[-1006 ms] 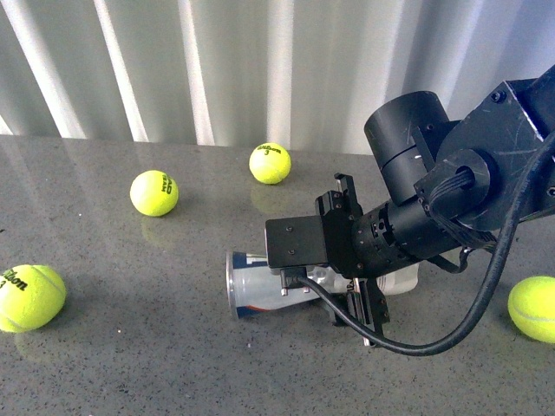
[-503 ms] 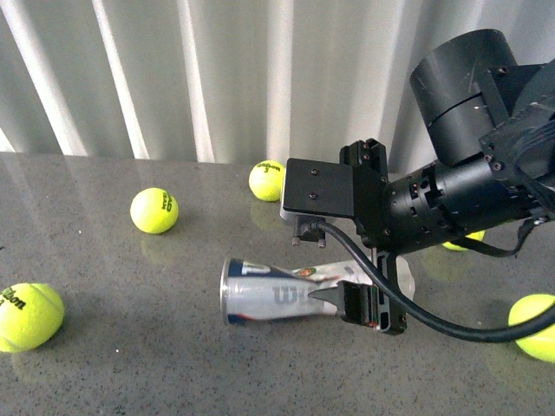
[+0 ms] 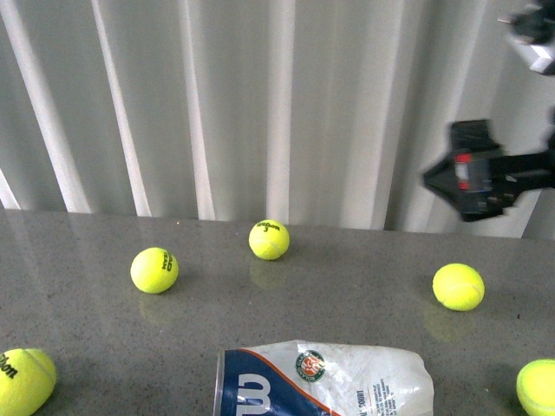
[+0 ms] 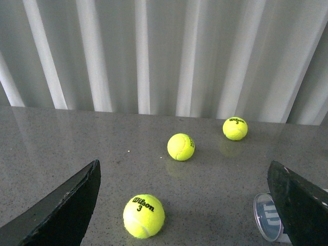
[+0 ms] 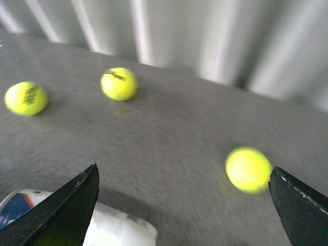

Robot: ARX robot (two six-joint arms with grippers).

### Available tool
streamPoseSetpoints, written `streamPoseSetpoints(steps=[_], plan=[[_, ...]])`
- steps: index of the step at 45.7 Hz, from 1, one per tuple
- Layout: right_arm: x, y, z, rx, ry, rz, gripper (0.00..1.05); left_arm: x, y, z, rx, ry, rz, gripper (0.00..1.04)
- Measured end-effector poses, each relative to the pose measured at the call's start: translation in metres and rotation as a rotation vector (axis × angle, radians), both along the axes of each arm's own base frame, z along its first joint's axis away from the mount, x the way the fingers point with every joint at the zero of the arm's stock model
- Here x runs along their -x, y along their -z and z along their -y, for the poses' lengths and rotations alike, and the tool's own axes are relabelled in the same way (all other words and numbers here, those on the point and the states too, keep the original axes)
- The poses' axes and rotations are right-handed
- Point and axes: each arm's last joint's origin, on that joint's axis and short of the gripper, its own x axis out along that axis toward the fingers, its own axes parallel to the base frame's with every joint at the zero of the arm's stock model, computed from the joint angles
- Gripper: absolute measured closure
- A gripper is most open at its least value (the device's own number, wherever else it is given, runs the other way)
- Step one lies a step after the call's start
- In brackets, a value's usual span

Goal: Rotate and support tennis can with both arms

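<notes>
Down at the near edge of the grey speckled stone-look tabletop (image 3: pixel 104 347), we have the clear plastic cylindrical tennis can (image 3: pixel 325 381) lying on its side, silvery rim toward the robot's left, with neither arm touching it. We read a big white W on the blue band. Next comes an orange stripe, then a round green-and-orange logo on the crinkled white part. The small dark print beside it is too fine for us. Around the can we count five fuzzy yellow-green tennis balls (image 3: pixel 154 269), all round, all apart from it. From the left wrist, the nearest ball (image 4: pixel 144 216) reads "Wilson 3" in black. White ribbed panels (image 3: pixel 260 104) stand behind the table. Left gripper (image 4: pixel 183 169): two black wedge fingers spread wide, nothing between them. Right gripper (image 5: pixel 183 168): released and empty too, though the picture is smeared. Up high we see the black right arm (image 3: pixel 486 178), blurred, well clear of the can.
</notes>
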Motion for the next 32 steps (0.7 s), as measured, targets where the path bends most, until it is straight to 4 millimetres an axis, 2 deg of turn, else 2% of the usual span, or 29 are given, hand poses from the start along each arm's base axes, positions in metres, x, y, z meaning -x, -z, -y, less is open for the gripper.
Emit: streamPoseSetpoints(steps=[4, 9, 10, 13, 18, 22, 28, 31, 32], plan=[[0.005, 0.002, 0.008, -0.075, 0.085, -0.027, 0.07, 0.000, 0.000, 0.000, 0.000, 0.000, 0.000, 0.07], [0.005, 0.002, 0.006, -0.129, 0.095, -0.043, 0.07, 0.000, 0.000, 0.000, 0.000, 0.002, 0.001, 0.07], [0.005, 0.005, 0.005, -0.111, 0.125, 0.002, 0.10, 0.000, 0.000, 0.000, 0.000, 0.002, 0.001, 0.07], [0.015, 0.014, 0.010, -0.026, 0.236, 0.245, 0.24, 0.000, 0.000, 0.000, 0.000, 0.001, 0.001, 0.07], [0.045, 0.018, 0.020, -0.013, 0.254, 0.435, 0.47, 0.000, 0.000, 0.000, 0.000, -0.002, 0.001, 0.07], [0.066, 0.023, 0.029, 0.000, 0.271, 0.451, 0.66, 0.000, 0.000, 0.000, 0.000, 0.001, 0.001, 0.07], [0.083, 0.032, 0.034, 0.007, 0.263, 0.439, 0.86, 0.000, 0.000, 0.000, 0.000, 0.001, 0.001, 0.07], [0.096, 0.035, 0.036, 0.006, 0.253, 0.443, 1.01, 0.000, 0.000, 0.000, 0.000, 0.000, 0.001, 0.07], [0.099, 0.036, 0.037, 0.008, 0.254, 0.445, 1.01, 0.000, 0.000, 0.000, 0.000, 0.000, 0.001, 0.07]])
